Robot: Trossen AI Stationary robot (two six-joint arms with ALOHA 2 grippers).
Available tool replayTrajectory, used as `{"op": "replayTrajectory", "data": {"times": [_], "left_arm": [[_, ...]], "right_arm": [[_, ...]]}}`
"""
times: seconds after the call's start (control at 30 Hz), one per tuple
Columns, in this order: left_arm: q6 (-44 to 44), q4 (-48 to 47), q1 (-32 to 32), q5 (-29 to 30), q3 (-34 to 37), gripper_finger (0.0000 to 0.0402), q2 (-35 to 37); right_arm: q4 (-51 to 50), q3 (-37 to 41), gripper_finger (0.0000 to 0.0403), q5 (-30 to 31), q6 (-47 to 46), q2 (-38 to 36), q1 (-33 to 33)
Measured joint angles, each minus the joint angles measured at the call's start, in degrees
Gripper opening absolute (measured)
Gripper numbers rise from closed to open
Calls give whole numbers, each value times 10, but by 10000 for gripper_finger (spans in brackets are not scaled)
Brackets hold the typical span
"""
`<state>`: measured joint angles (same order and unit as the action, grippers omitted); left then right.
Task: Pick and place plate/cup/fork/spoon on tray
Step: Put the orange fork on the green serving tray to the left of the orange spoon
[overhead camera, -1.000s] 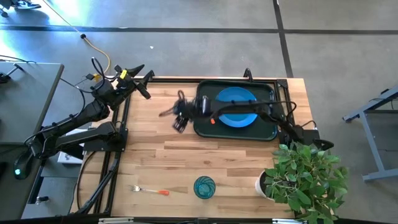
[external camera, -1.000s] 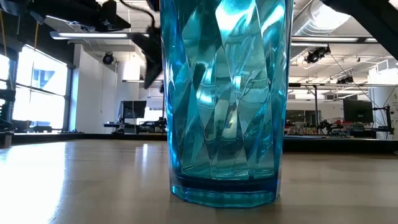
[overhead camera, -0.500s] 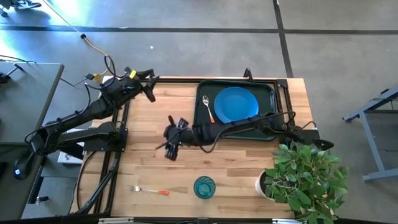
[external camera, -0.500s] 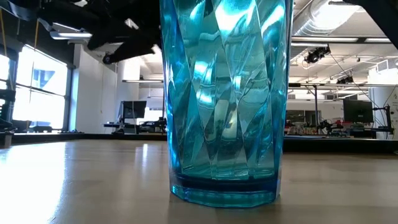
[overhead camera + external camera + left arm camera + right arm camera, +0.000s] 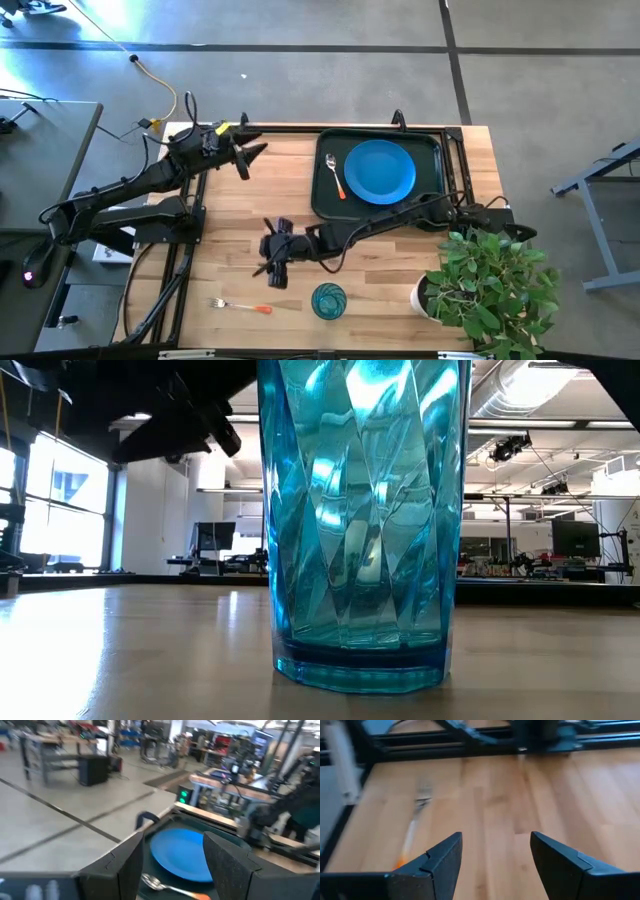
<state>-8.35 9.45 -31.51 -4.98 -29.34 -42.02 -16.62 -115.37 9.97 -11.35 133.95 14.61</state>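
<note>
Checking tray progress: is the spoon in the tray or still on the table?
In the tray. The spoon lies on the tray floor beside the plate, not on it.

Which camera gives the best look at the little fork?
The high view: the whole fork lies clear on the table. The right wrist view shows it blurred beyond its own fingers. The low and left wrist views miss it.

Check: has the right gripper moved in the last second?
Yes. The right gripper, jaws open, has swung away from the tray toward the near edge, now close to the fork.
</note>
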Motion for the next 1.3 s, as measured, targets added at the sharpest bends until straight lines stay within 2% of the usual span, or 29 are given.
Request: {"op": "replayTrajectory", "data": {"times": [0.2, 0.4, 0.57, 0.67, 0.77, 0.87, 1.07, 1.17, 1.3], "left_arm": [[-16, -49, 59, 26, 0, 193, 0], [-41, -113, 117, 96, 0, 193, 0], [-61, -174, 159, 151, 0, 193, 0], [-76, -222, 184, 155, 0, 193, 0], [-114, -277, 222, 133, 0, 193, 3], [-172, -322, 295, 120, 8, 193, 3], [-354, -327, 492, 137, 64, 174, -1], [-428, -317, 593, 175, 61, 158, -7], [-484, -295, 713, 228, 40, 135, -27]], "right_arm": [[14, -1, 227, -56, -2, 18, 18], [19, 0, 227, -79, 37, 48, 27], [33, 0, 227, -127, 81, 62, 31], [35, 0, 227, -128, 113, 63, 31], [20, 0, 227, -93, 135, 63, 31], [11, 0, 227, -69, 164, 63, 30], [9, 0, 227, -70, 175, 63, 32], [-1, 0, 227, -69, 177, 63, 35], [-7, 0, 227, -69, 173, 63, 36]]}}
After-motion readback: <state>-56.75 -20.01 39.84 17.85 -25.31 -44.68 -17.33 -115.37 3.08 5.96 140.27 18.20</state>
